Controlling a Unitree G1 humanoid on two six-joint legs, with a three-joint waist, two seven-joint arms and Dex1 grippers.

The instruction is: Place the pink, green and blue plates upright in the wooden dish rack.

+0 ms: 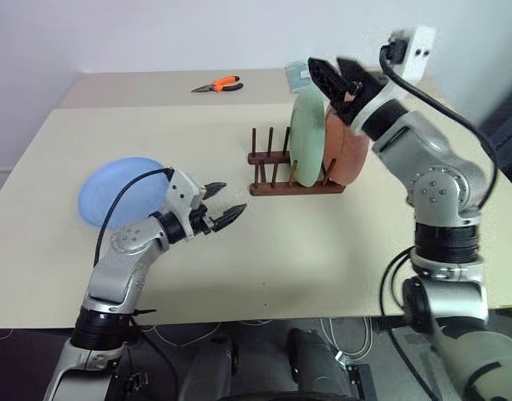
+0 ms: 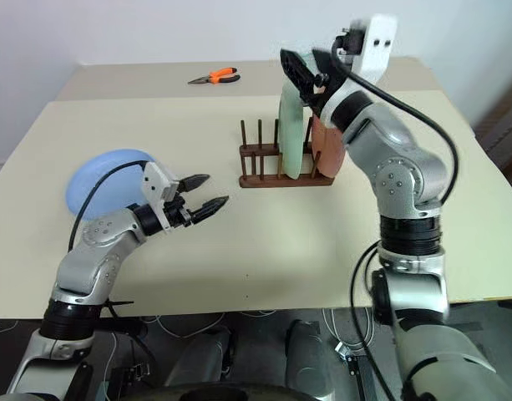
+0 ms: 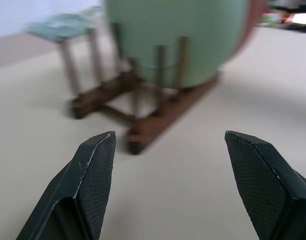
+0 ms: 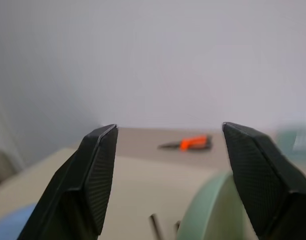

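The green plate (image 1: 307,138) stands upright in the wooden dish rack (image 1: 272,175), and the pink plate (image 1: 349,150) stands close behind it on the rack's right side. Flat on the table at the left lies the blue plate (image 1: 118,190). My right gripper (image 1: 329,72) hovers open just over the green plate's top edge (image 4: 212,210), holding nothing. My left gripper (image 1: 220,205) is open and empty low over the table, between the blue plate and the rack, pointing at the rack (image 3: 143,115). Free pegs stand at the rack's left end.
Orange-handled pliers (image 1: 218,84) lie on the far table behind the rack. A small teal object (image 1: 299,77) sits behind the plates. Bare beige tabletop (image 1: 306,242) spreads in front of the rack down to the near edge.
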